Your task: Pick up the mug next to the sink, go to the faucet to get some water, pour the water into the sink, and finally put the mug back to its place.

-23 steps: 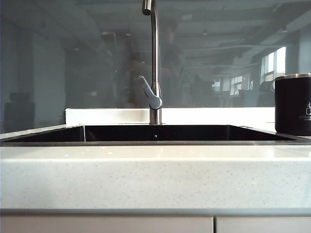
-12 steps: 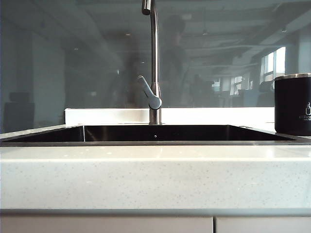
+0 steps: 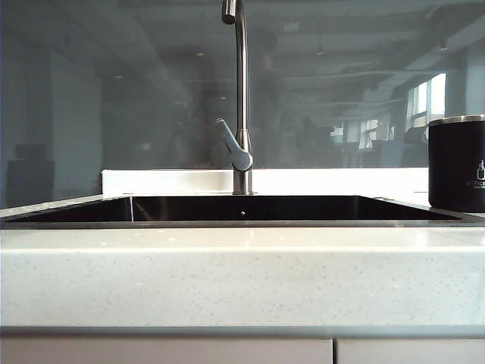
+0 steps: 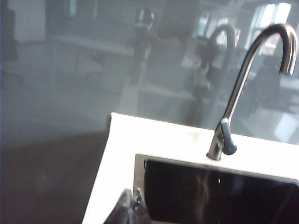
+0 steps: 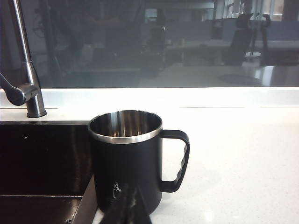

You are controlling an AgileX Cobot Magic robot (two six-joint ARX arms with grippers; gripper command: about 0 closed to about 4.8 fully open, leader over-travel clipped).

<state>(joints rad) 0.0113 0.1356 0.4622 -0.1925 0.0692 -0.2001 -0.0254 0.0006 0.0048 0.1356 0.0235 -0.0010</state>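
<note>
From the exterior view we see speckled white stone around the sink, the faucet behind, the mug upright at right. The left wrist view shows our left gripper closed and empty above the sink's corner. In the right wrist view, our right gripper is closed, empty, just before the mug.

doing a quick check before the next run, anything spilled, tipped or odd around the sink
Nothing stands out. The mug stands upright on the counter beside the sink, no spill visible, and the faucet looks intact. Both tools, left and right, are shut and empty.
</note>
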